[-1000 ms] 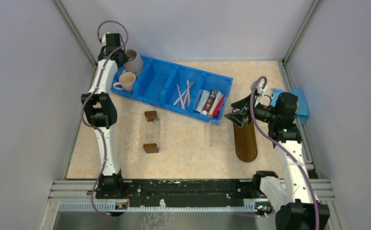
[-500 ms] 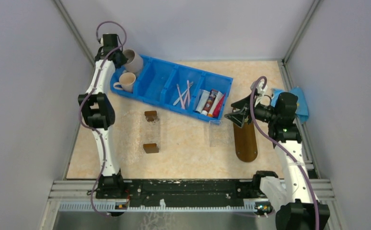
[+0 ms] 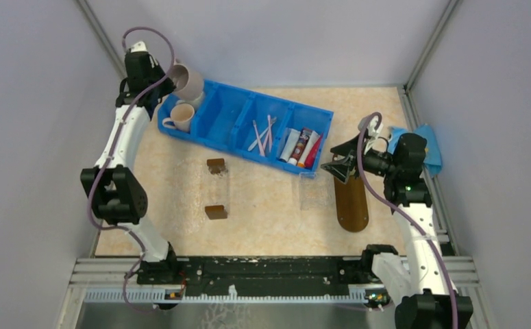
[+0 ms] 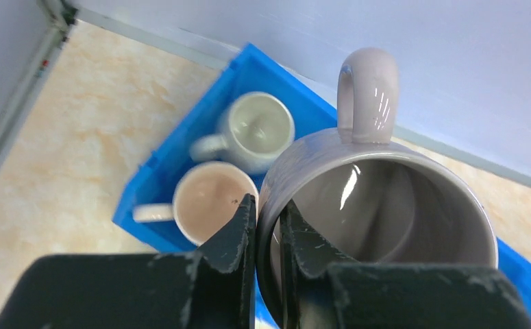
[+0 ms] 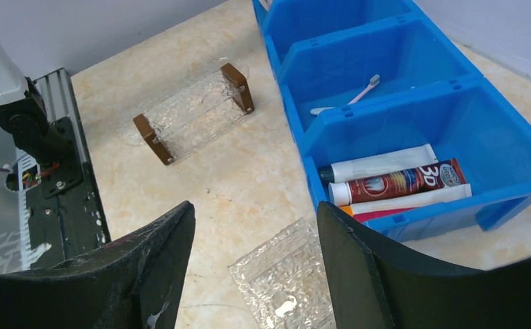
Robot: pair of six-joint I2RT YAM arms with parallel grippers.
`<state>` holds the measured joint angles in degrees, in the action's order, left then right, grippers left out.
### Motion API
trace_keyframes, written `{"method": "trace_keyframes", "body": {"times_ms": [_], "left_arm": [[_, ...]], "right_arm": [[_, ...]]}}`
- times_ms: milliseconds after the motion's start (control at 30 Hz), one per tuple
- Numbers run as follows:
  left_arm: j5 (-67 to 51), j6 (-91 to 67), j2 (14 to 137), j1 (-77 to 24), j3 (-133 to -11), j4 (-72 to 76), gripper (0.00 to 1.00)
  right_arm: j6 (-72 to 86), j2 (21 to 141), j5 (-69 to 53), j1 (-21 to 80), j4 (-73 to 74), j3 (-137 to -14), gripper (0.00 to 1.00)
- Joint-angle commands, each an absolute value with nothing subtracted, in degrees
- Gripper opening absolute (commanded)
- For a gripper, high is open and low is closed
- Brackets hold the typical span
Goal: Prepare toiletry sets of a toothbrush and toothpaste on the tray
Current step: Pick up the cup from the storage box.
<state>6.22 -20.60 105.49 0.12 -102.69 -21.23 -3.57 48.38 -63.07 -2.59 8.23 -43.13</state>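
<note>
Left tool (image 4: 268, 212) clamped on rim of grey glazed ceramic mug (image 4: 367, 89), aloft at 10 o'clock | right tool (image 5: 255, 226) open, empty, above dark brown oval tray (image 3: 352, 205) at 4 o'clock | toothpaste tubes (image 5: 392, 185), pink toothbrushes (image 3: 261, 136) in blue plastic bin (image 3: 228, 113) | I fear thin rim pinch: mug may swivel, drop.

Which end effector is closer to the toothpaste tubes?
Right. The right end effector hovers open just beside the toothpaste tubes; the left end effector is at the far end of the blue bin, gripping the grey mug.

Toothbrushes (image 3: 262, 135), tubes (image 3: 302, 147) in bin (image 3: 228, 110); tray (image 3: 352, 202) right, perhaps touching
</note>
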Motion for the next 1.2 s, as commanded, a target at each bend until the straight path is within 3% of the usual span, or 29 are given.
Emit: {"method": "trace_keyframes", "body": {"times_ms": [0,500,700,867,1000,1167], "left_arm": [[-6.63,-16.88,90.43,-1.84,-87.38,-1.23,0.00],[-30.34,-12.55,57.32,-19.36,-44.85,25.71,0.00],[-32.82,-5.87,51.96,-27.70,-37.79,26.34,0.00],[-33.71,-0.59,49.67,-33.16,-34.35,24.18,0.00],[-31.50,6.83,50.59,-38.83,-34.74,18.85,0.00],[-25.39,15.02,54.87,-46.53,-37.45,12.02,0.00]], "right_arm": [[-5.14,46.40,-64.18,-1.67,5.09,-43.11,0.66],[-10.98,45.01,-72.43,-1.01,5.15,-41.46,0.66],[-19.88,44.82,-77.81,-0.95,12.67,-42.84,0.67],[-42.26,45.29,-80.61,-0.90,30.57,-45.67,0.68],[-56.44,46.31,-79.20,-0.36,40.16,-46.03,0.72],[-62.03,48.18,-74.55,2.63,42.76,-45.00,0.75]]}}
